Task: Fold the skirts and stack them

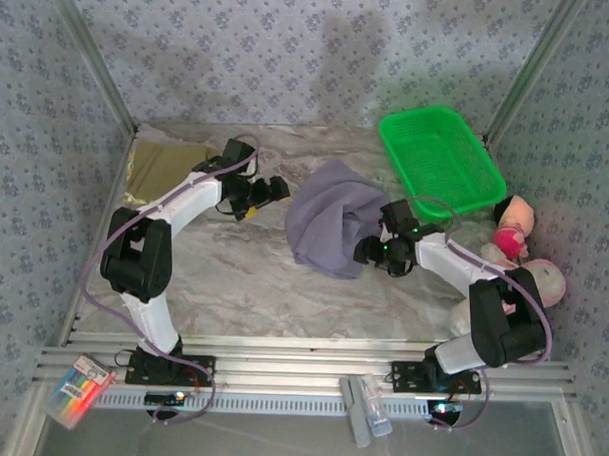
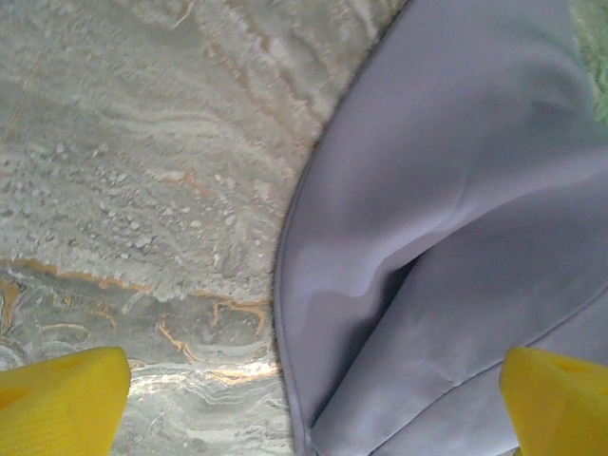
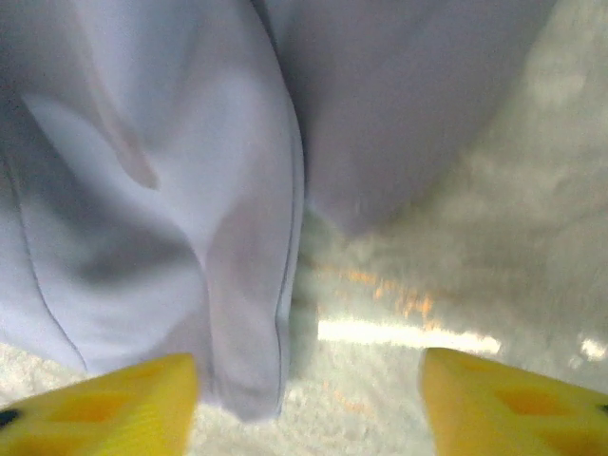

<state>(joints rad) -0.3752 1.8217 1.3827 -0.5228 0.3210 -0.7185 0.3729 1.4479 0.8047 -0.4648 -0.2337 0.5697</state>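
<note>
A plain grey-lavender skirt (image 1: 330, 224) lies crumpled in the middle of the marble table (image 1: 232, 286). My left gripper (image 1: 269, 193) hovers at its left edge, open wide. In the left wrist view the skirt's hem (image 2: 456, 190) runs between the yellow fingertips (image 2: 62, 399) of that gripper (image 2: 309, 413). My right gripper (image 1: 369, 252) is at the skirt's lower right edge. Its jaws stand apart, and a fold of the skirt (image 3: 242, 313) hangs close to the left yellow fingertip (image 3: 100, 408) of the gripper (image 3: 306, 408). An olive-khaki skirt (image 1: 166, 168) lies flat at the far left.
A green plastic basket (image 1: 442, 158) sits at the back right. Pink plush toys (image 1: 519, 241) lie by the right arm's elbow. A pack of highlighters (image 1: 79, 388) and a clear object (image 1: 370, 408) rest on the near rail. Patterned walls close in the sides.
</note>
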